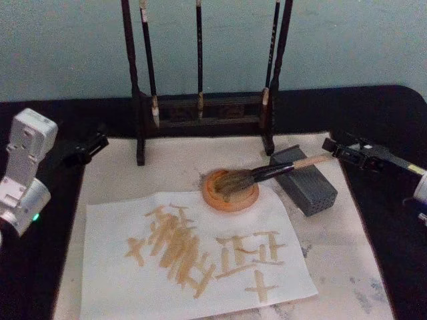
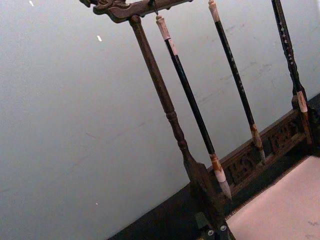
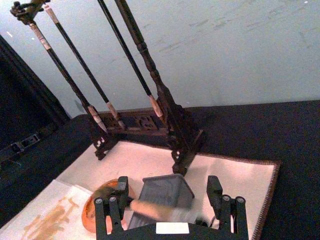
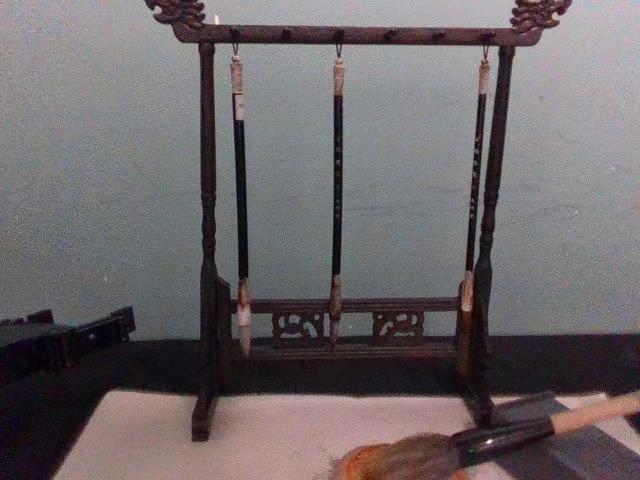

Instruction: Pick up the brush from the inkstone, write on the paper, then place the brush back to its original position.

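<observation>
Both fingers (image 3: pixel 215 192) of the right claw (image 3: pixel 167 195) stand wide, straddling the brush (image 3: pixel 150 209).

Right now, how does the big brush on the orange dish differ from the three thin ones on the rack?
The brush lies tilted, bristles on the orange inkstone, handle propped on a grey block; the slim brushes hang upright from the rack. The brush has a bushy brown-grey head and pale handle; the slim brushes have small pale tips and black shafts. All are calligraphy brushes.

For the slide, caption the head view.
Right gripper open by the handle end of the brush resting on the inkstone; paper already marked; left gripper aside.
</observation>
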You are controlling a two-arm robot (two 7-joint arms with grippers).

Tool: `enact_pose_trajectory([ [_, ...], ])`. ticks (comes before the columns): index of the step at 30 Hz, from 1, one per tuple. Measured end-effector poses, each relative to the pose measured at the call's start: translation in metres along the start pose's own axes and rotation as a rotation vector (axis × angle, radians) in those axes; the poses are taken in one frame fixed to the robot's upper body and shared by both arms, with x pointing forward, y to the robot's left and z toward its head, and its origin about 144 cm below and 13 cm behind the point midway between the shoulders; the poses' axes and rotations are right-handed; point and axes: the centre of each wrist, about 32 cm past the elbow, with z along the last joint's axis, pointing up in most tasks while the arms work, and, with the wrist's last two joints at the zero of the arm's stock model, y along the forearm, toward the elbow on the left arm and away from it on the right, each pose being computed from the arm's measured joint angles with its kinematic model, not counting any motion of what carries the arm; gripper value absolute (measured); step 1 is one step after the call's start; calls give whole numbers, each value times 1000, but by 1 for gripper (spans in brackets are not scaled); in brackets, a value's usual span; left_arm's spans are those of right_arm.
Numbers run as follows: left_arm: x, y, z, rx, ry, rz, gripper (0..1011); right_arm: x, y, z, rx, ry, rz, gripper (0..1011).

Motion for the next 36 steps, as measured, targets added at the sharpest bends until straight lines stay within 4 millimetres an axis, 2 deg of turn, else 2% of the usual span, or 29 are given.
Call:
enact_pose_trajectory([
  [11, 0, 0, 0, 0, 0, 0, 1002, 8, -5, -3, 2, 3, -19, 1008],
  [22, 0, 0, 0, 0, 0, 0, 1000, 7, -10, 2, 6, -23, -26, 1008],
  [29, 0, 0, 0, 0, 0, 0, 1002, 1, -17, 9, 10, -60, -27, 1008],
  [36, 0, 0, 0, 0, 0, 0, 1002, -14, -28, 19, 25, -141, -37, 1008],
])
